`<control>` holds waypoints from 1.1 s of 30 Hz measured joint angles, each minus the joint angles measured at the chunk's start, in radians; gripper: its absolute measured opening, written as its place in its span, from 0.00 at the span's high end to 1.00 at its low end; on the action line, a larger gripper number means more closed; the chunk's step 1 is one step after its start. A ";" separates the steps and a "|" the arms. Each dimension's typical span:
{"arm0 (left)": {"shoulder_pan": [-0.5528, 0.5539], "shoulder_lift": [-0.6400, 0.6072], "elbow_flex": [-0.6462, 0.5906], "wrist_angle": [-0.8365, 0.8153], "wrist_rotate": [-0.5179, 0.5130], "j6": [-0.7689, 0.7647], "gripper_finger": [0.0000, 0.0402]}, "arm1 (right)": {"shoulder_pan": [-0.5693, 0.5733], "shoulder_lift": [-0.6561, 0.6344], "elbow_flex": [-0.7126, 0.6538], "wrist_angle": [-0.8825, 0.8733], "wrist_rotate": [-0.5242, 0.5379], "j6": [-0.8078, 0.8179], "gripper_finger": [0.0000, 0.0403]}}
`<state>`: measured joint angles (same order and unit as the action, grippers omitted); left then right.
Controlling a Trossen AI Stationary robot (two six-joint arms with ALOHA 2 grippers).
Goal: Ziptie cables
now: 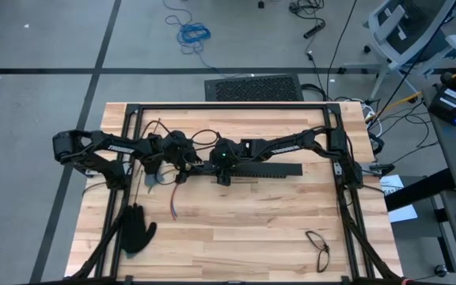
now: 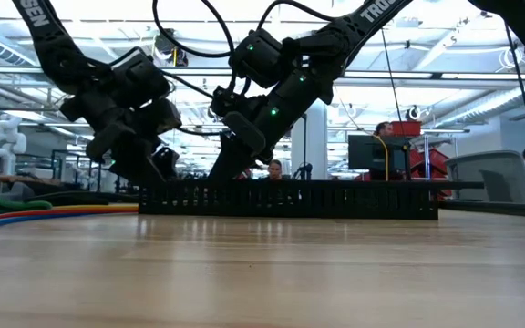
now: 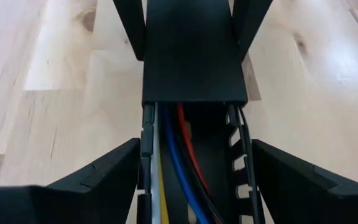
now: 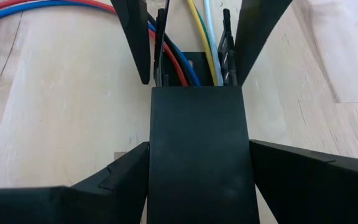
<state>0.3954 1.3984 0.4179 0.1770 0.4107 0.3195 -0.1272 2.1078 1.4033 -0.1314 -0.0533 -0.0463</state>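
cables (image 3: 173,155): run under the black cover (image 3: 194,50), hidden beyond its edge
slotted duct (image 4: 197,155): cut off by the right wrist view's lower edge
left gripper (image 1: 187,161): fingertips too small to tell in the high view
zipties: too thin to make out anywhere

"TROSSEN" lettering on the left arm (image 1: 117,146)

— What else is lying on the table (image 1: 252,229)?
— A black slotted bar (image 1: 264,169) is sitting mid-table, a black glove (image 1: 137,229) is lying near the front left edge, and glasses (image 1: 318,246) are resting front right.
— And behind?
— A person (image 2: 272,169) is sitting beyond the bar.
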 joint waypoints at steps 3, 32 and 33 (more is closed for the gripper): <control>0.000 0.008 0.000 0.005 0.001 0.000 0.27 | 0.000 0.000 0.000 0.000 0.000 0.000 0.39; -0.002 0.006 0.001 0.045 0.005 -0.078 0.45 | 0.000 0.002 -0.001 0.041 0.000 -0.001 0.39; -0.003 0.006 0.001 0.045 0.005 -0.078 0.45 | 0.000 0.003 -0.002 0.054 0.001 -0.003 0.39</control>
<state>0.3927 1.4040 0.4187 0.2222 0.4156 0.2416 -0.1272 2.1113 1.4017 -0.0777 -0.0528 -0.0494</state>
